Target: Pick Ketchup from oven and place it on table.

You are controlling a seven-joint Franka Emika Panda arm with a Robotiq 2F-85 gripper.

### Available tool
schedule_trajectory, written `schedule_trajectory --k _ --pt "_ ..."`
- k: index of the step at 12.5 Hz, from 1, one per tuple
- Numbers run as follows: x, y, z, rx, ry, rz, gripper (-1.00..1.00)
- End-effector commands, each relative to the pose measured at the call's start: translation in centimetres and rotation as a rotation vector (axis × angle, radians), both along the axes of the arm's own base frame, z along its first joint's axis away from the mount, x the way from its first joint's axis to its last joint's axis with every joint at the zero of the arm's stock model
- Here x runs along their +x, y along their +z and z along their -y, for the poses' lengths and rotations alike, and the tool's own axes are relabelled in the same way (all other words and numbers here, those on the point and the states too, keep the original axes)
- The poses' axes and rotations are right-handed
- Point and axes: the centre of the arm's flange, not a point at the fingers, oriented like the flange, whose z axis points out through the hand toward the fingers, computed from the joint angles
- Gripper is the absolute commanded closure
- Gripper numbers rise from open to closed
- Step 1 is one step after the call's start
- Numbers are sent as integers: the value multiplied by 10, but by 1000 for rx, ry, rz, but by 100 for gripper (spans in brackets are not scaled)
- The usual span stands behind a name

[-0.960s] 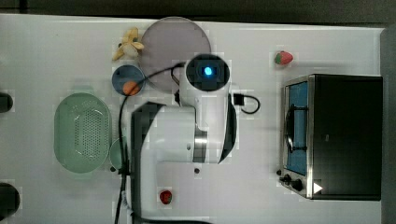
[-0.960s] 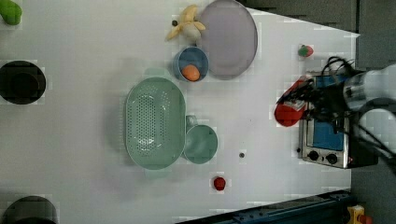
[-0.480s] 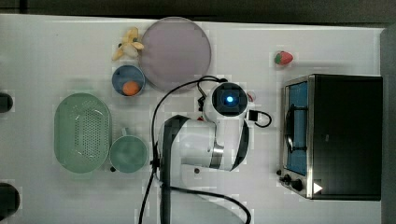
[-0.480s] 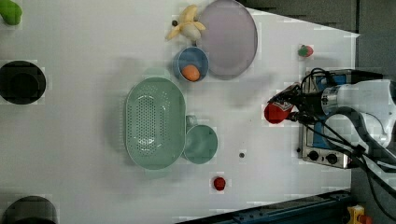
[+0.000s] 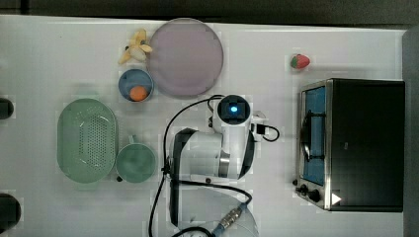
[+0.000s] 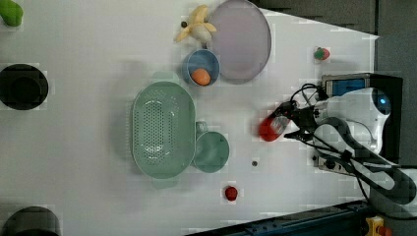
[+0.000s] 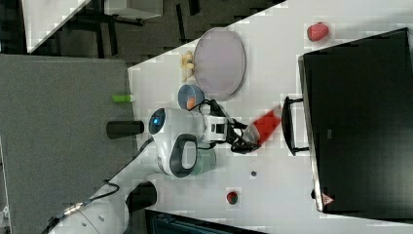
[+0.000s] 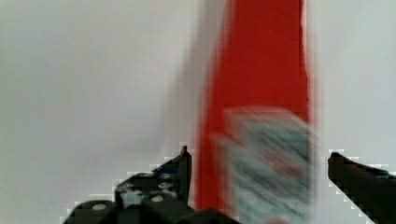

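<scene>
The white counter spreads wide, with the oven at the top view's right. The arm's jaws are opening to release the ketchup, clear of the oven over bare counter near the green cup, likely a free spot for setting it down

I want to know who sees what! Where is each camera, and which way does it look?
Top view: above, looking straight down on the table and oven; the arm's white body shows.
Left view: high up, looking down; the arm is releasing the ketchup over the table.
Right view: high up, tilted; the arm, the gripper and the ketchup show.
Wrist view: on the wrist, looking along the ketchup between the dark fingers.
Top, left and right views share the plate.
</scene>
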Motion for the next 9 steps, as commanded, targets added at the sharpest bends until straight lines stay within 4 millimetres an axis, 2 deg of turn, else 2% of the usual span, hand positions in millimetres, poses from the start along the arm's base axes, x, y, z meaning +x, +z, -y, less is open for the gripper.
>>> schedule_trajectory --k 1,4,8,9 --pt "38 83 -20 28 0 181 -100" --pt "63 184 -21 53 4 310 -100" --pt "73 305 -22 80 14 351 -100" --pt "71 330 -20 84 15 342 -100"
